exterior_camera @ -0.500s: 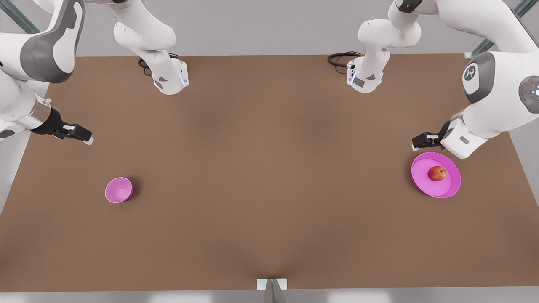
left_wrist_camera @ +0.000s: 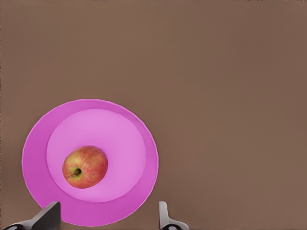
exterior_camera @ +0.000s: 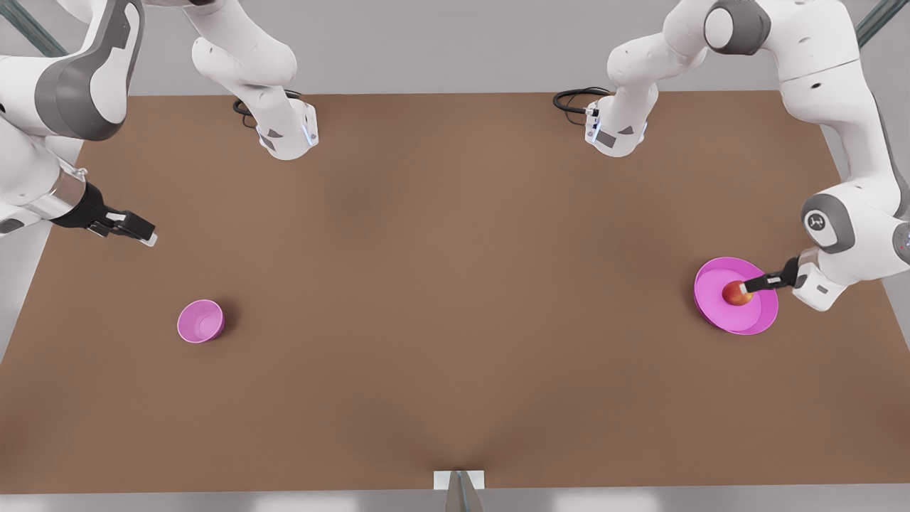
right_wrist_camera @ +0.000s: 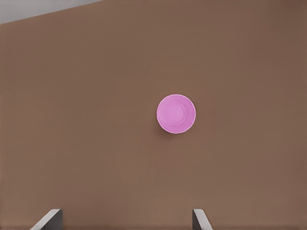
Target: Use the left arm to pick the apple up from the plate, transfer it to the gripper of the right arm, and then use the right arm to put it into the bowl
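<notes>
The left arm's black gripper (exterior_camera: 746,288), fingers spread and holding nothing, has dropped from beyond the wide magenta plate (exterior_camera: 711,299) to hover over the small red-and-yellow apple (left_wrist_camera: 85,166) lying on it at the front view's right. The right arm's slim gripper (exterior_camera: 146,235) is waiting open far left, beyond the small pink bowl (exterior_camera: 200,321).

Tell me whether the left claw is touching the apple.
Apart. In the left wrist view the left claw is open, its fingers clear of the apple on the plate.
</notes>
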{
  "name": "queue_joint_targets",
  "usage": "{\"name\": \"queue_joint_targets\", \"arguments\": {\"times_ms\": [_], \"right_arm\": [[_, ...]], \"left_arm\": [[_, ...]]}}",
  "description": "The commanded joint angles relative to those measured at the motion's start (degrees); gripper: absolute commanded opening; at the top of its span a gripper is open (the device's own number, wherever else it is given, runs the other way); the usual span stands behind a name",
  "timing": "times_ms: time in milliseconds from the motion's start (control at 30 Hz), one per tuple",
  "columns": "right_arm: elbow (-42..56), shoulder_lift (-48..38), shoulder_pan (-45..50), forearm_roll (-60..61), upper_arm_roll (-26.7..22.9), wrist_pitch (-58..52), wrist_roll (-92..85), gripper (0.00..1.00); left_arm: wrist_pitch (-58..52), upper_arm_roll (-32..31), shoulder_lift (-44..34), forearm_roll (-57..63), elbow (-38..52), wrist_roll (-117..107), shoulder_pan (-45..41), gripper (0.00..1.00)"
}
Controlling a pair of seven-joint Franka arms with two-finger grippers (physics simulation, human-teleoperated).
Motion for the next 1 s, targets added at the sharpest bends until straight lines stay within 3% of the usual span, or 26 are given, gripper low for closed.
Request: {"name": "queue_joint_targets", "arguments": {"times_ms": [0,233,533,967], "right_arm": [[0.0,0.0,-0.2,0.0,0.0,0.0,0.9,1.0],[0.0,-0.1,-0.2,0.0,0.0,0.0,1.0,1.0],[0.0,0.0,-0.1,0.0,0.1,0.0,1.2,1.0],[0.0,0.0,-0.3,0.0,0.1,0.0,1.1,1.0]], "left_arm": [[14.8,0.0,0.7,-0.5,-1.6,36.1,1.1,1.0],[23.6,0.1,1.5,-0.5,-10.3,37.0,3.2,1.0],[24.3,0.1,8.8,-0.8,-10.8,36.8,4.0,1.0],[24.9,0.1,11.6,-0.7,-10.9,37.0,5.1,1.0]]}}
